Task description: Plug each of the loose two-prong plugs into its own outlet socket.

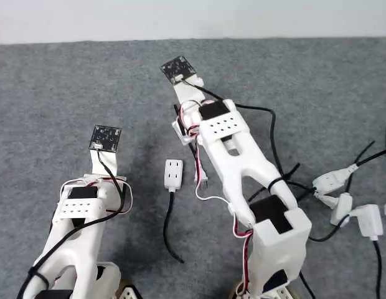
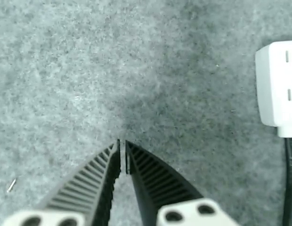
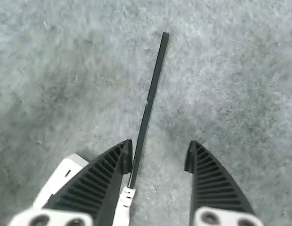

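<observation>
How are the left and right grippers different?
The left gripper has its jaws shut; the right gripper has its jaws open. Nothing sits between the left gripper's jaws, while a thin black cord runs between the right gripper's jaws, close to one side. Both have black ribbed jaws and point down at the grey carpet.

White socket (image 1: 173, 174) — speckled grey carpet (image 1: 317, 81)

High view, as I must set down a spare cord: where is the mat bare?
Bare: the mat beyond the left arm, and the far corner beyond the plugs. Crowded: around the outlet socket between left arm and right arm, and among those plugs.
</observation>
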